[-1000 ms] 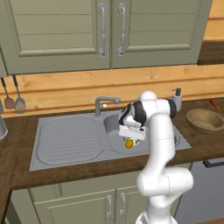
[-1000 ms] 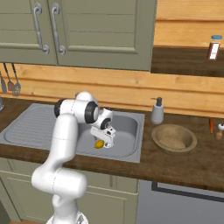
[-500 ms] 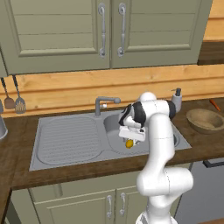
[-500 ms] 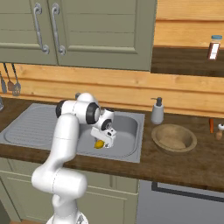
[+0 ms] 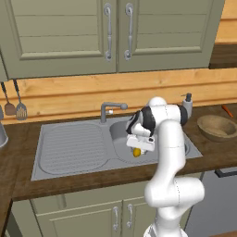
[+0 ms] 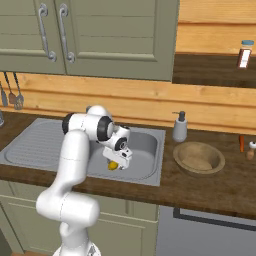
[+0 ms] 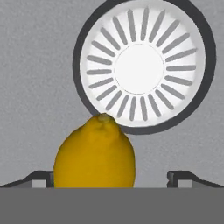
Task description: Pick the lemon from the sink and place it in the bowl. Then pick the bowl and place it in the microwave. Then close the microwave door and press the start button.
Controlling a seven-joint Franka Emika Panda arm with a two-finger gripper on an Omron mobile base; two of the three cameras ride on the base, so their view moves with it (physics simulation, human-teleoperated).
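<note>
— Item one: what are you seeing at the two-finger gripper [image 7: 112,177]?
— You are looking at its jaws spread wide, gripping nothing. The small yellow oval lemon [image 7: 94,154] is sitting between them, nearer the left tip, in the grey metal sink [image 5: 69,146].

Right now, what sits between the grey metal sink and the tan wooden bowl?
In the right base view, a grey soap dispenser stands on the dark counter between sink and bowl.
</note>
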